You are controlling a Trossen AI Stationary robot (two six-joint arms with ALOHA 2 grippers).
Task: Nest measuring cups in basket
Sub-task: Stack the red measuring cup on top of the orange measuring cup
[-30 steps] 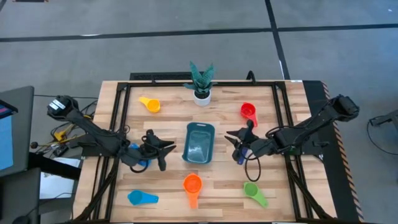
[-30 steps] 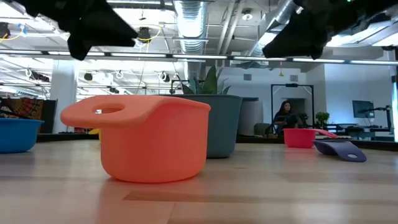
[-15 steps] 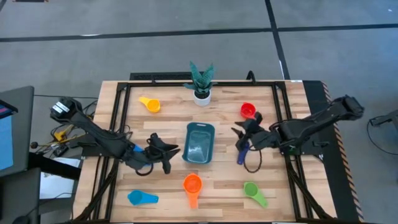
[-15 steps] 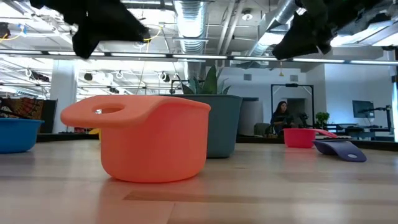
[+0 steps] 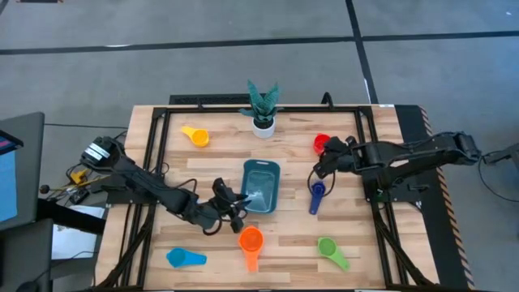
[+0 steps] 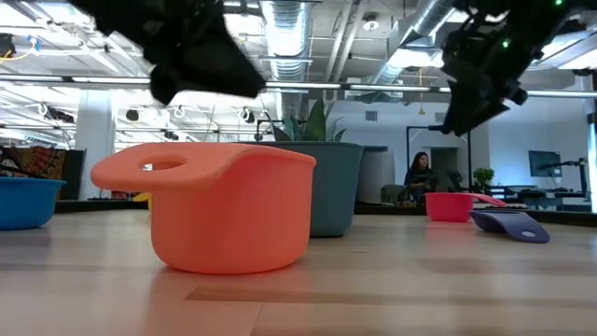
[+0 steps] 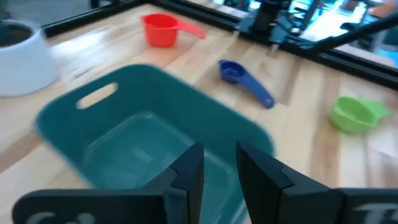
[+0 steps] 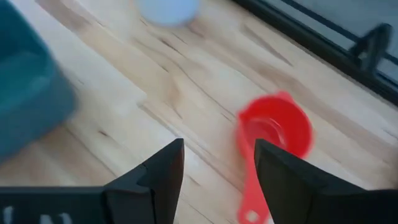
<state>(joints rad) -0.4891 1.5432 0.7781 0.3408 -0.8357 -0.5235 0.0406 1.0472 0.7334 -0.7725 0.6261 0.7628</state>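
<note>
Tabletop update: your right gripper [image 5: 327,156], spread and empty, has swung from the blue cup [image 5: 315,195] to the red cup [image 5: 322,143] at 2 o'clock; left gripper [image 5: 237,212], nearly pressed together, now overhangs the basket [image 5: 259,168]

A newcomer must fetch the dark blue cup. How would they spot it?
Start at the dark teal rectangular plastic basket mid-table. The small dark blue plastic measuring cup lies on the wood beside it, toward the right arm's side. Unlike the red plastic cup nearby, it is slim, shallow and long-handled.
</note>
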